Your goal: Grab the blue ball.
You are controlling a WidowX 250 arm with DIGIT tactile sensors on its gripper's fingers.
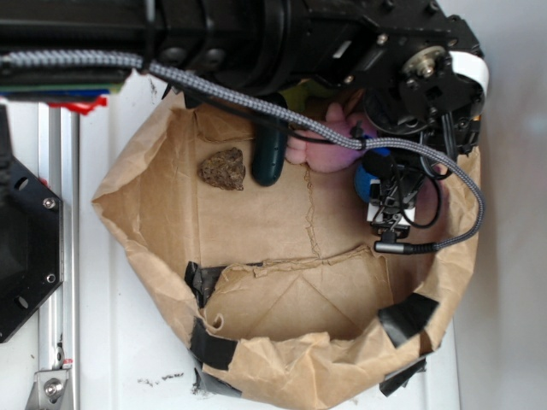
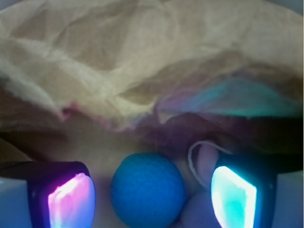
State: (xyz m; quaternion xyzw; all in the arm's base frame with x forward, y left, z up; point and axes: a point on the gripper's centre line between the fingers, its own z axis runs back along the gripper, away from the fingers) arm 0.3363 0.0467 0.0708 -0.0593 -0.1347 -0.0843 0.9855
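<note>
The blue ball [image 2: 148,190] lies on the brown paper floor, directly between my two glowing fingers, with a gap on each side. My gripper [image 2: 152,199] is open around it, touching nothing. In the exterior view the ball [image 1: 366,181] shows only as a blue patch at the bag's right side, mostly covered by my gripper [image 1: 386,192] and its cables. A pink plush toy [image 2: 204,164] presses against the ball's right side, close to my right finger [image 2: 232,197].
All this sits inside a brown paper bag [image 1: 154,171] with rolled walls and black tape patches [image 1: 408,316]. A dark green oblong toy [image 1: 270,154] and a brown rock-like lump [image 1: 223,168] lie at the back left. The pink plush [image 1: 325,137] lies beside the arm.
</note>
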